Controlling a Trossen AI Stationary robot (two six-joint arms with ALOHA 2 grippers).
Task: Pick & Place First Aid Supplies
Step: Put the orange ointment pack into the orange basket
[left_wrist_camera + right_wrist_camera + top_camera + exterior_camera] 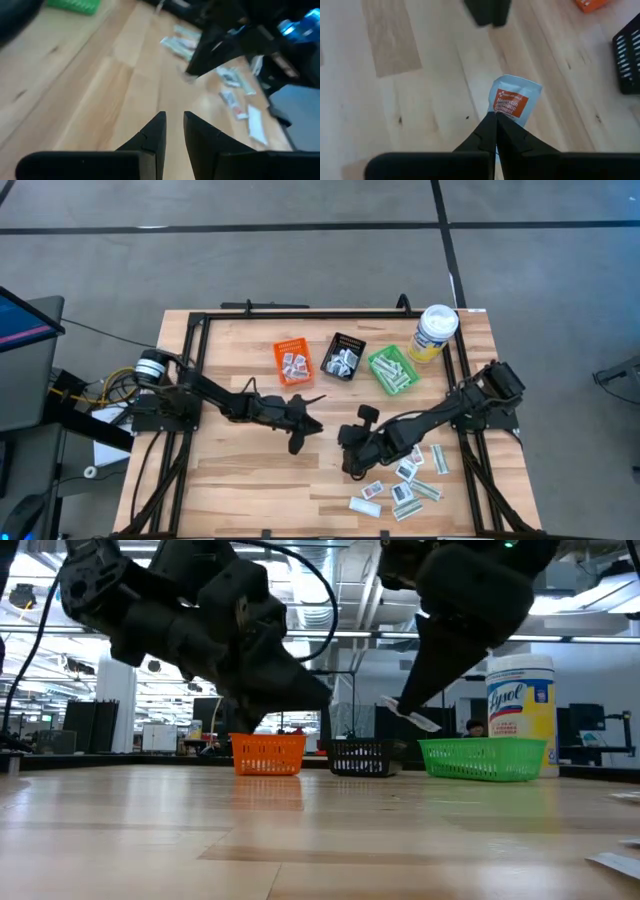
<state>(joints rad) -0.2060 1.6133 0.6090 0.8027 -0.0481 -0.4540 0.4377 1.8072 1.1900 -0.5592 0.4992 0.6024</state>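
Right wrist view: small squarish white paper packet with an orange-red printed panel [511,102] is pinched by one edge in the shut right hand [496,125], lifted clear of the pale wooden worktop [410,100]. Its long axis runs on from the fingertips, free end pointing forward. Keep the pinch firm and carry it level toward the small orange plastic bin [292,361], judged its match. Left hand [172,127], narrowly parted, holds nothing.

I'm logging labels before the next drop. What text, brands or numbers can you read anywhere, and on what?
"Lysol": on the white and yellow canister behind the green bin.
Packet pinched in the right claw: white print on an orange panel, too blurred to read.
Loose packets on the table: print too small to read.
Packets in the orange bin: too small to read.
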